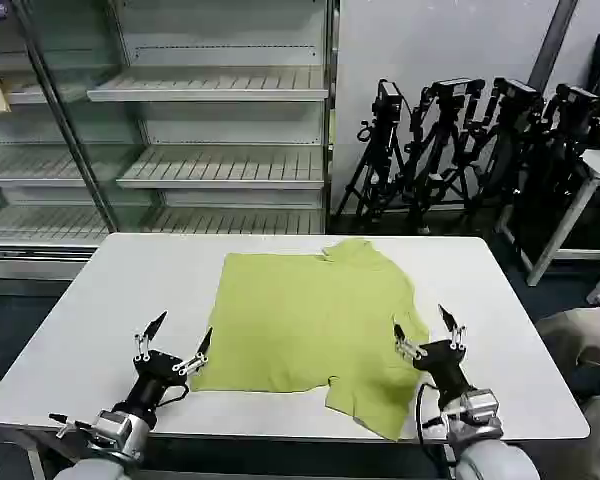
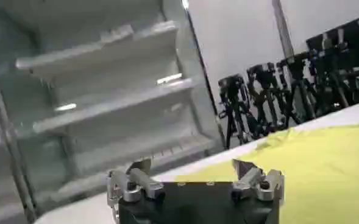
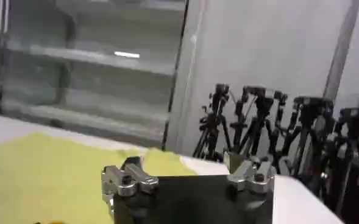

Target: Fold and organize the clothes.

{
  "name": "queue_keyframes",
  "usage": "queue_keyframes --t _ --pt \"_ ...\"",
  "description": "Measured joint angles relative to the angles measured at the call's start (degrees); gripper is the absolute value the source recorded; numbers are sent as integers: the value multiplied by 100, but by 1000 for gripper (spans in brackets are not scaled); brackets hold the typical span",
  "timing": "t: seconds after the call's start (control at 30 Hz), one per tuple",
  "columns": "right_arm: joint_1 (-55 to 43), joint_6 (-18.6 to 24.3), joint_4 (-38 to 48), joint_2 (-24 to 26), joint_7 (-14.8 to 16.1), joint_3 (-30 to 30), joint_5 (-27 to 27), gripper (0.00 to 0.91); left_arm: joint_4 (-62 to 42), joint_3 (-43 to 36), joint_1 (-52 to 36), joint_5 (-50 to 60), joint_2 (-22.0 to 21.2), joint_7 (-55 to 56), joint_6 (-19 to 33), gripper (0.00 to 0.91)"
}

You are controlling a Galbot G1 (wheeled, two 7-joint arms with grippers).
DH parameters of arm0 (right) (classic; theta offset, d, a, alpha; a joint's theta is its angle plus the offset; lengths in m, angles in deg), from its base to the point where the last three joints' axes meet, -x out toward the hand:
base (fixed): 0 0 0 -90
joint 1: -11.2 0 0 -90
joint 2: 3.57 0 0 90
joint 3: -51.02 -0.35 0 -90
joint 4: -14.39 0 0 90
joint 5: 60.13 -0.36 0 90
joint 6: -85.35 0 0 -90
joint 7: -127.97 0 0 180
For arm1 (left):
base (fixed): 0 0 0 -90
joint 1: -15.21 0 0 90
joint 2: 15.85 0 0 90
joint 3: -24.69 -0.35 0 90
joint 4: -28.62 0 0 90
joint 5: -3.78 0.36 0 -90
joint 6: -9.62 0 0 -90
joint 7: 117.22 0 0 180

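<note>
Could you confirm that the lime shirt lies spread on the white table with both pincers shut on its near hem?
Not quite: in the head view the left pincer and right pincer are open, holding nothing. The lime shirt does lie spread on the white table.

I see the shirt (image 1: 315, 325) lying on the table (image 1: 100, 300), reaching its front edge right of centre. My left gripper (image 1: 177, 340) sits near the front-left corner just beside the shirt, my right gripper (image 1: 426, 330) at the shirt's right edge; shelves (image 1: 210, 130) stand behind the table's left, tripods (image 1: 460, 150) behind its right.

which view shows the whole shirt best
The head view: the lime shirt lies spread on the white table, every edge visible, between the two open grippers. The left wrist view catches one side of it, the right wrist view a strip.
</note>
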Motion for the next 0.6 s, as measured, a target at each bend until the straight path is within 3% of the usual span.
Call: queue_keyframes --t 0.27,0.6 --pt "591 -397 -276 17 24 44 -8 907 209 87 307 -331 84 121 -1112 907" --pt "890 -844 -404 37 -1 91 56 907 215 76 353 -640 67 172 -1746 907"
